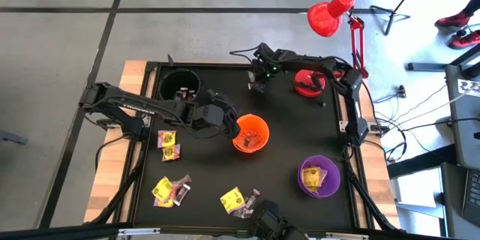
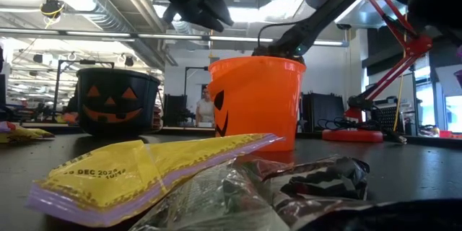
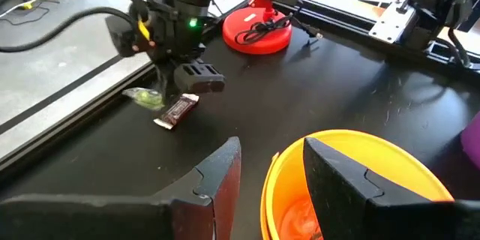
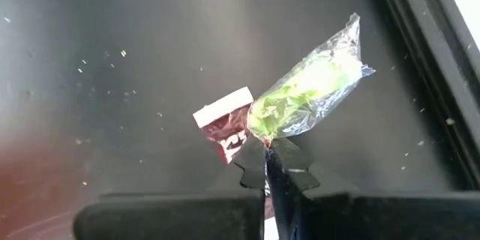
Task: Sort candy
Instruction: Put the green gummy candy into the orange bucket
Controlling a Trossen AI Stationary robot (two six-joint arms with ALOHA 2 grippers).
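We see two sweets lying touching near the far edge of the black table mat: a green candy in a clear crinkly wrapper point(image 4: 307, 94) and a small dark-red foil-wrapped bar point(image 4: 225, 129). The right gripper point(image 4: 268, 166) stands over them with its fingers closed together, their tips at the corner where the two wrappers meet; whether it has pinched any film we cannot tell. Both pieces look very light, and the clear wrapper seems soft and slippery, so we judge its twisted end the safest place to hold. More candy in yellow wrappers point(image 1: 166, 142) lies scattered on the near side of the mat. The left gripper point(image 3: 271, 171) hovers at the rim of the orange plastic pumpkin cup point(image 3: 420, 169), fingers parted and holding nothing.
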